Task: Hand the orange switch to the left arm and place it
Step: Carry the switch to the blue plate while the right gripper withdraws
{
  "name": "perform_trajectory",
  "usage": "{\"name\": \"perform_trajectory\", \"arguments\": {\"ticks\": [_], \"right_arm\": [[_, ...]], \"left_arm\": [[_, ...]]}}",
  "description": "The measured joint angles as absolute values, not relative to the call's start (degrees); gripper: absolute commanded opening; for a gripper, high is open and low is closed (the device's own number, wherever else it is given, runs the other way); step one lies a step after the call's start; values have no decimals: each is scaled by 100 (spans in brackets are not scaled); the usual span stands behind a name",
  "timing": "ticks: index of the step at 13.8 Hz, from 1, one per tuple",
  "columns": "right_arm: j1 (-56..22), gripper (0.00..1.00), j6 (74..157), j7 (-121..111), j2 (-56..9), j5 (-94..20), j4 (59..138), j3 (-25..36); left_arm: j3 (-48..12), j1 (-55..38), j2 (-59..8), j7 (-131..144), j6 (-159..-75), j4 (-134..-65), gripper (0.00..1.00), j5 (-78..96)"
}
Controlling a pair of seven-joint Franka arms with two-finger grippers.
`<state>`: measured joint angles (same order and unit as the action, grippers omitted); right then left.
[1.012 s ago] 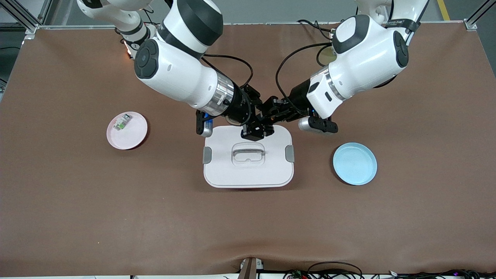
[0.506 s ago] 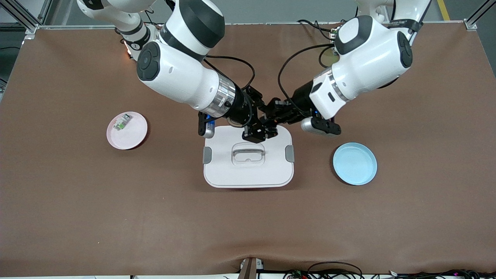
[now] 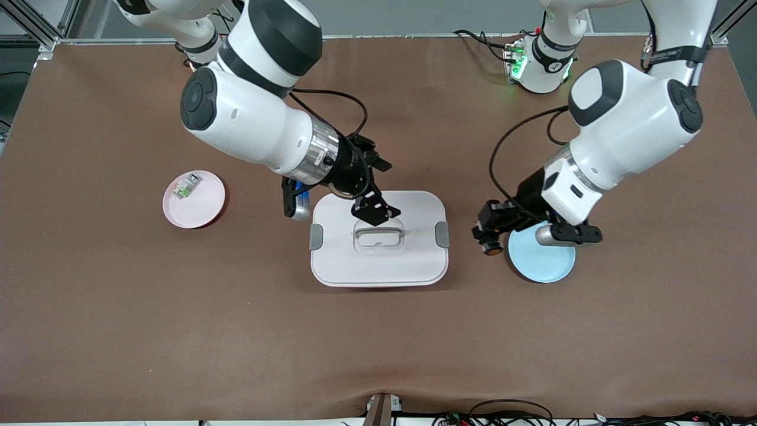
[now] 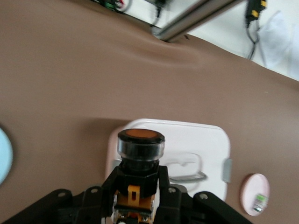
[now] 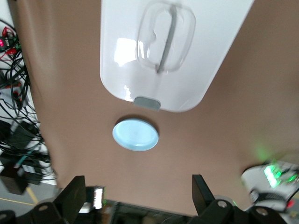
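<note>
My left gripper (image 3: 489,236) is clamped on the orange switch (image 3: 491,248), holding it up over the brown table (image 3: 118,331) in the gap between the box (image 3: 379,254) and the blue plate (image 3: 544,260), just at that plate's rim. In my left wrist view the switch (image 4: 139,158) sits upright between my fingers (image 4: 105,186), orange tip outward, black body pinched, a tan part lower down.

My right gripper (image 3: 371,186) hangs over the edge of the box nearest my bases, its 2 fingers (image 5: 70,198) spread wide with nothing between them. From that wrist I look down on the box lid (image 5: 140,60), its recessed handle and 1 grey clip, with the blue plate (image 5: 135,134) beside it.

The pink plate (image 3: 198,207) lies toward my right arm's end of the table, well apart from the box, and carries a small green-and-white component (image 3: 188,186). How high the switch hangs above the cloth I cannot quite judge.
</note>
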<state>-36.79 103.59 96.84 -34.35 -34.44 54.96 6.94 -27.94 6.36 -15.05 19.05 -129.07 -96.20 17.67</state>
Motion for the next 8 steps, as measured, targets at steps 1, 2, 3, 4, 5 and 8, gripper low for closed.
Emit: {"name": "perform_trajectory", "arguments": {"ticks": [1, 2, 3, 4, 5, 8], "right_arm": [[-3629, 100, 9895, 8997, -3328, -3189, 5476, 714], [-3542, 100, 9283, 8251, -3193, -2954, 5468, 730], [-3407, 100, 8678, 7485, -3061, -2729, 5466, 747], [-3224, 100, 8182, 6692, -2946, -2505, 5466, 761], [-2999, 100, 7786, 5873, -2856, -2293, 5468, 772], [-2266, 100, 7017, 3822, -2758, -1877, 5477, 799]], "left_arm": [[-2790, 813, -1522, 1818, -12787, -9621, 0, 1517], [-2785, 994, -1543, 1637, -12663, -9623, 0, 1271], [-2782, 1168, -1572, 1414, -12511, -9628, 0, 1016], [-2778, 1322, -1617, 1160, -12343, -9634, 0, 727], [-2777, 1445, -1674, 894, -12207, -9639, 0, 421], [-2776, 1667, -1844, 92, -11873, -9646, 0, -257]]}}
